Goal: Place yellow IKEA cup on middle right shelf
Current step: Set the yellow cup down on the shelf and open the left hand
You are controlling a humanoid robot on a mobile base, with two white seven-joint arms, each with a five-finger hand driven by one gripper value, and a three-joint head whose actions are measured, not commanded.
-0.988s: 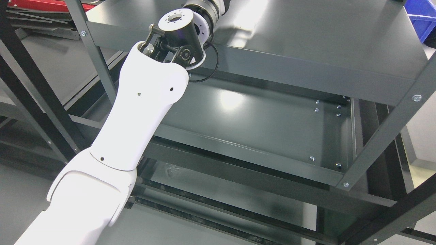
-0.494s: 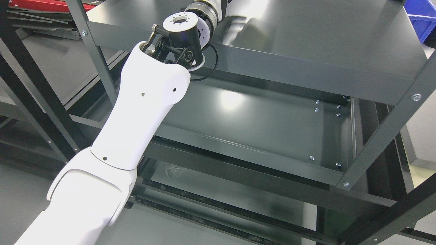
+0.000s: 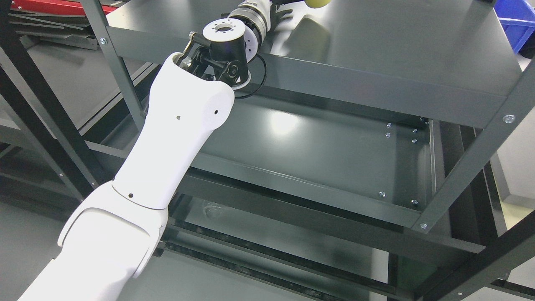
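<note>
Fingers of the left hand lie almost wholly past the top edge of the head view; only a dark sliver shows beside the wrist, so whether they are spread, curled or holding something cannot be told. Just to the right of that sliver, a small rounded piece of the yellow cup peeks in at the top edge, above the upper shelf. Whether the cup rests on the shelf or hangs over it cannot be told, nor whether the hand touches it. A pale yellowish reflection lies on the glossy dark shelf just below the cup.

Behind the hand comes the ringed metal wrist, then a black joint with a white round cap, with a thin black cable looping beneath it over the shelf's front lip. The white forearm runs down from there to the lower left corner, crossing in front of the grey rack's lower shelf, which shows only its bolts and a glare spot. A corner of a blue bin shows at the upper right, and something red at the upper left behind the rack posts.
</note>
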